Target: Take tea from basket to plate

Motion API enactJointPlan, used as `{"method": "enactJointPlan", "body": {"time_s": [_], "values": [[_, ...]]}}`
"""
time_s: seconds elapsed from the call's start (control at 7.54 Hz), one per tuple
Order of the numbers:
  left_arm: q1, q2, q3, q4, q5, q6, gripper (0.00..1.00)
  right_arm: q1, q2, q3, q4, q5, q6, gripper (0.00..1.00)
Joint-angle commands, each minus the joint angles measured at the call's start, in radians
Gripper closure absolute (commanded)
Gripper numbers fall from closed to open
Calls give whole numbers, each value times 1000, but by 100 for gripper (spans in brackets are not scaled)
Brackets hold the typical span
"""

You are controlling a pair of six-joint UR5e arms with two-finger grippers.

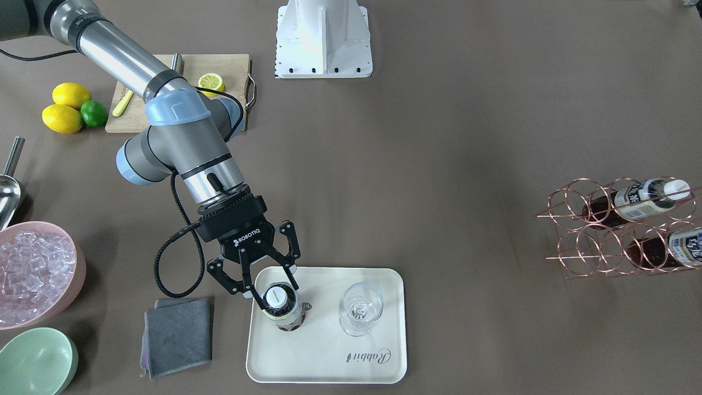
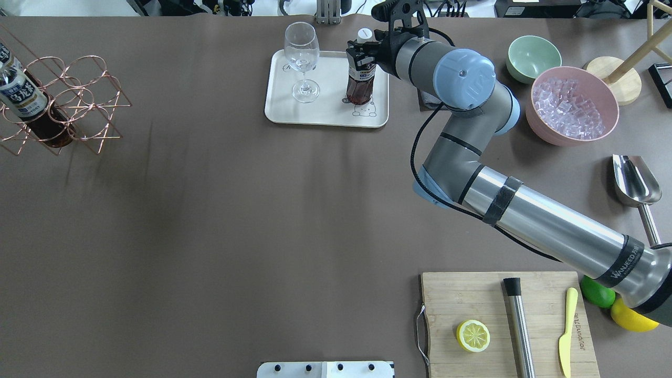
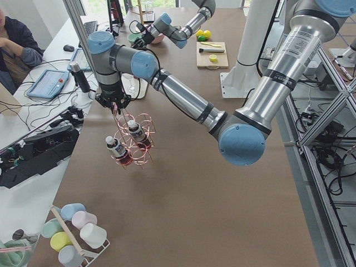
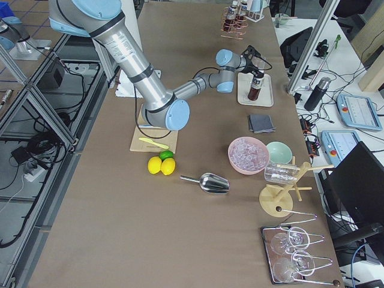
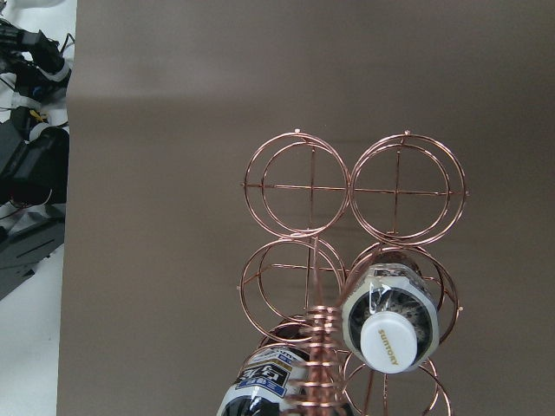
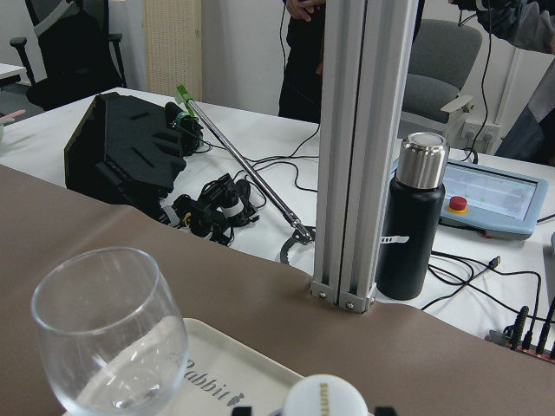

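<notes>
The tea (image 1: pixel 282 308) stands upright on the plate (image 1: pixel 329 334). In the front-facing view it is in the plate's left half, towards the far edge, and its white cap points up at the camera. The overhead view shows its dark base just beside the small bear drawing (image 2: pixel 363 109).

The right claw (image 1: pixel 274 293) comes down on the bottle from the far left of that front-facing view. It is opened only to the bottle's width, with one finger against each side of the shoulder just under the cap. From overhead, the dark pads (image 2: pixel 355 59) sit on the upper label, and the claw is letting go of the tea while the bottle's foot rests on the plate.

An empty wine glass (image 1: pixel 360 309) shares the plate. It stands to the right of the tea in the front-facing view, near it but apart.

The basket (image 1: pixel 603 230) hangs well apart above the right end of the surface in the same view. Two more bottles (image 1: pixel 641 200) lie in its right-hand rings.

The left claw (image 3: pixel 114 104) grips the basket's coiled handle in the left side view. It is closed on the handle and holds the basket up. The left wrist camera looks down on the rings (image 5: pixel 303 182) and shows no fingers.

A grey cloth (image 1: pixel 178 336) lies just left of the plate in the front-facing view. A pink bowl of ice (image 1: pixel 11 323) and a pale green bowl (image 1: pixel 35 362) are further left.
</notes>
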Motion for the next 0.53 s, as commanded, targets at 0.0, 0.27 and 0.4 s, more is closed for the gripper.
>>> {"method": "enactJointPlan", "body": {"time_s": [0.0, 0.27, 0.4], "values": [[-37, 30, 60, -4, -4, 40, 100, 0, -1, 6, 2, 1, -3, 0], [-38, 41, 94, -10, -3, 42, 100, 65, -13, 109, -150, 120, -13, 0], [-40, 42, 121, -53, -3, 42, 100, 93, -53, 302, -378, 156, -10, 0]]}}
